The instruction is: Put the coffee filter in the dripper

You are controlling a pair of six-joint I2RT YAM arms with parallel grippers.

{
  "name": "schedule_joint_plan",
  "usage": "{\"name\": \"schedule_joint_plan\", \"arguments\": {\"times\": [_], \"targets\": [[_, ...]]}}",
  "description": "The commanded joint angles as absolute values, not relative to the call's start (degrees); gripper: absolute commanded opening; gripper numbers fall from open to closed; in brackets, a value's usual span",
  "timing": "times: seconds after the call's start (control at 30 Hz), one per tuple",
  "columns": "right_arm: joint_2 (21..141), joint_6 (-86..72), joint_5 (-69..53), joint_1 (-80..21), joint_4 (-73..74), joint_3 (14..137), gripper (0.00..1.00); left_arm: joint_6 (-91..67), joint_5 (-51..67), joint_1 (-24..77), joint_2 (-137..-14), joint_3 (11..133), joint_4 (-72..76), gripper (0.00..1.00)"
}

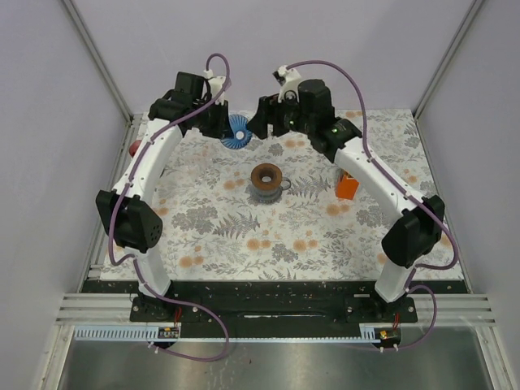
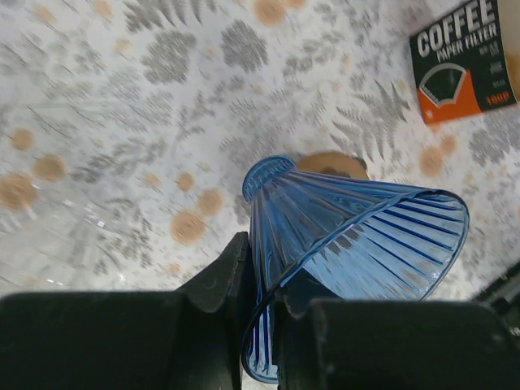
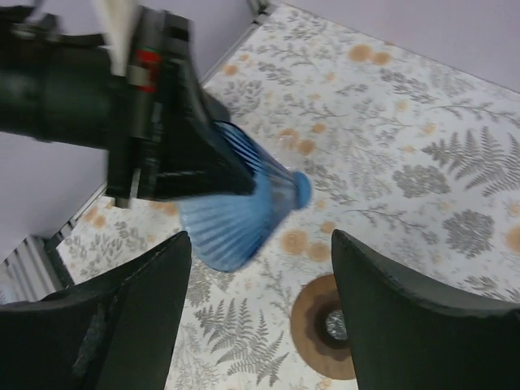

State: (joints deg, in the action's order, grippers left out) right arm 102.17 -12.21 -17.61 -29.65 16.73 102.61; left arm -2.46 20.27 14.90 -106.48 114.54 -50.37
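blue dripper (image 2: 357,236) pinched between left fingers (image 2: 218,280), right fingers (image 3: 122,325) spread

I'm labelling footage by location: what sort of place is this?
Probably a robotics lab test cell, not a real kitchen: plain walls on an aluminium frame enclose a floral tablecloth, with a blue dripper and coffee filter box as props.
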Motion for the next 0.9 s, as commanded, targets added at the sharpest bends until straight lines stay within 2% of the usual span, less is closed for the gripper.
{"name": "schedule_joint_plan", "arguments": {"times": [0.0, 0.23, 0.33, 0.4, 0.53, 0.57, 0.6, 0.67, 0.73, 0.8, 0.87], "targets": [[102.83, -10.11, -14.16, -34.36, 18.01, 103.09, 0.77, -5.71, 26.19, 15.38, -103.1, 110.31, -52.82, 0.0], [106.69, -10.64, -10.64, -35.86, 22.58, 106.08, 0.68, -6.15, 26.19, 16.61, -99.93, 107.76, -52.91, 0.0], [107.66, -9.85, -9.93, -35.86, 24.61, 106.61, 0.6, -6.42, 26.89, 16.87, -99.76, 107.32, -52.91, 0.0], [108.1, -9.49, -10.02, -35.95, 25.31, 106.87, 0.5, -6.42, 26.9, 17.4, -99.49, 107.05, -52.91, 0.0], [108.46, -8.35, -9.06, -35.95, 27.5, 108.54, 0.16, -6.42, 28.29, 18.28, -99.58, 106.79, -52.91, 0.0], [108.46, -7.91, -8.27, -35.86, 28.29, 109.24, 0.07, -6.24, 28.56, 18.28, -99.58, 107.22, -53.17, 0.05], [108.46, -7.48, -7.22, -35.86, 29.95, 110.12, 0.0, -5.46, 29.17, 18.28, -99.67, 108.01, -53.78, 0.2], [108.89, -6.07, -5.72, -35.6, 34.34, 112.22, 0.0, -3.61, 29.09, 18.02, -99.75, 110.2, -55.45, 0.55], [109.95, -5.97, -6.93, -34.46, 39.43, 115.12, 0.0, -2.73, 29.7, 17.14, -99.58, 112.05, -56.6, 0.78], [110.83, -6.94, -11.57, -32.53, 44.01, 116.62, 0.0, -2.72, 31.28, 15.48, -98.79, 112.67, -56.69, 0.9], [111.62, -8.6, -17.98, -30.07, 47.62, 117.42, 0.0, -3.16, 32.69, 13.89, -98.61, 112.94, -56.69, 0.93]]}}
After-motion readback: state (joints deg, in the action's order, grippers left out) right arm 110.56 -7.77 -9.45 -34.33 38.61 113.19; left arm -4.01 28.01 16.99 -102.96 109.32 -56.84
